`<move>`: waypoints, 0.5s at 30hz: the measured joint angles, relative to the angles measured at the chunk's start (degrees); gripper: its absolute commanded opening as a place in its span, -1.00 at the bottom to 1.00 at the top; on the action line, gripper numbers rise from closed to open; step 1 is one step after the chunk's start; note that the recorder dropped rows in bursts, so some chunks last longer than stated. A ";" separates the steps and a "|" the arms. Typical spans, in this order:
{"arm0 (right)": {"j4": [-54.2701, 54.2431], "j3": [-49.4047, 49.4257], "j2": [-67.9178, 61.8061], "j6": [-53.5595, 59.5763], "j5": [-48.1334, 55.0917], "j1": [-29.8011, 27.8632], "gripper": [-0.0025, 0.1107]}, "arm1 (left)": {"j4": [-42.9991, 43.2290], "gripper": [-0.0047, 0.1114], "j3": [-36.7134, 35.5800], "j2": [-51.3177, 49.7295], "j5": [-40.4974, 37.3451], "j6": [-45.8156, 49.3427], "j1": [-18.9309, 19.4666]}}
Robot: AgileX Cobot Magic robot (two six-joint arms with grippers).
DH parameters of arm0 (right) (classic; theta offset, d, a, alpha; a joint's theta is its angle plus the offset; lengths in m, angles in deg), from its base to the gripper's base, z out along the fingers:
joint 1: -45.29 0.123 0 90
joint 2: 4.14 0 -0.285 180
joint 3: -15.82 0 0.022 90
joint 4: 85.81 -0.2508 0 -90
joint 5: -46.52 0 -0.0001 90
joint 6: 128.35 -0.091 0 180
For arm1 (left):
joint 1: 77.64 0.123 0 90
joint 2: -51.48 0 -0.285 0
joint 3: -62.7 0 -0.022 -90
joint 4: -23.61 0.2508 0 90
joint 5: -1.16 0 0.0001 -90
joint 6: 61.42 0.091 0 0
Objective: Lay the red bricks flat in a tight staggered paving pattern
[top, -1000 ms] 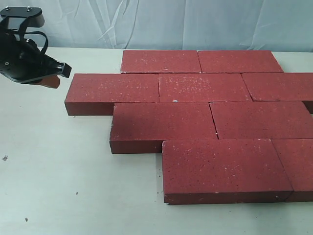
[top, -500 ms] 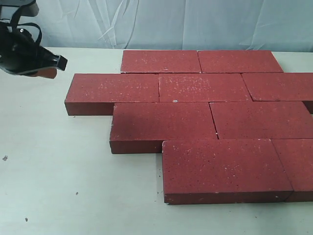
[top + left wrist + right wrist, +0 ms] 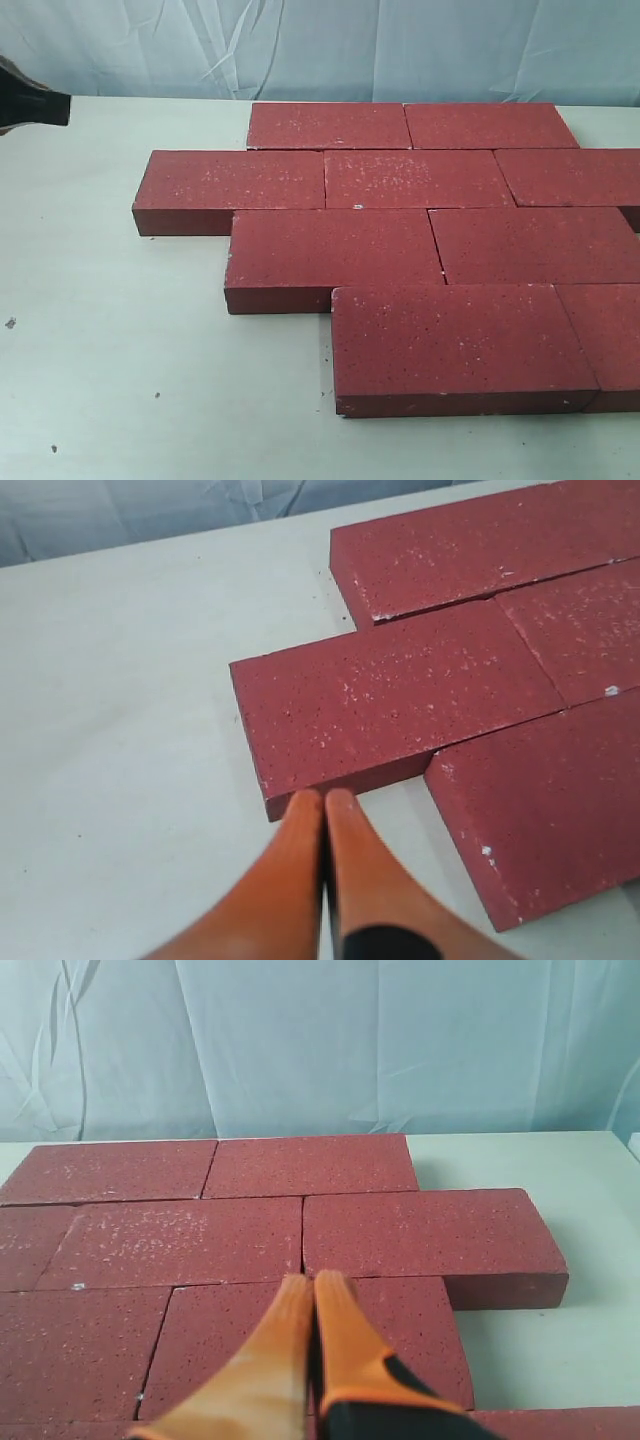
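The red bricks (image 3: 420, 235) lie flat on the white table in four staggered rows, edges tight together. The leftmost brick (image 3: 235, 180) of the second row also shows in the left wrist view (image 3: 390, 695). My left gripper (image 3: 323, 798) is shut and empty, its orange fingers pressed together above the table near that brick's corner; in the exterior view only a black bit of it (image 3: 30, 105) shows at the far left edge. My right gripper (image 3: 313, 1282) is shut, empty, hovering over the bricks (image 3: 330, 1230). The right arm is out of the exterior view.
White table (image 3: 110, 350) stretches left and in front of the bricks. A pale blue cloth backdrop (image 3: 320, 45) hangs behind. Bricks at the right run past the exterior view's edge. Beside the right end brick (image 3: 430, 1235) lies bare table (image 3: 560, 1350).
My left arm has pulled back to the left and upward, almost out of the exterior view. The bricks have not moved.
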 measured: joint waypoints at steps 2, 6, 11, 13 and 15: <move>0.00 0.00 0.00 0.00 0.00 0.00 -0.97 | -0.05 -0.92 -0.99 3.55 0.00 0.00 0.00; 0.00 0.00 0.00 0.00 0.00 0.00 -0.97 | -0.05 -0.92 -1.25 8.50 -1.78 0.00 0.00; -0.12 0.00 0.00 0.00 0.00 0.00 -0.97 | -0.05 -0.92 -1.25 12.33 -2.01 0.00 0.00; -0.12 0.00 0.00 0.00 0.00 0.00 -0.97 | 0.23 -0.92 -1.25 13.16 -2.15 0.26 0.00; -0.12 0.00 0.00 0.00 0.00 0.00 -0.97 | 1.40 -0.92 -1.25 13.54 -2.14 0.40 0.00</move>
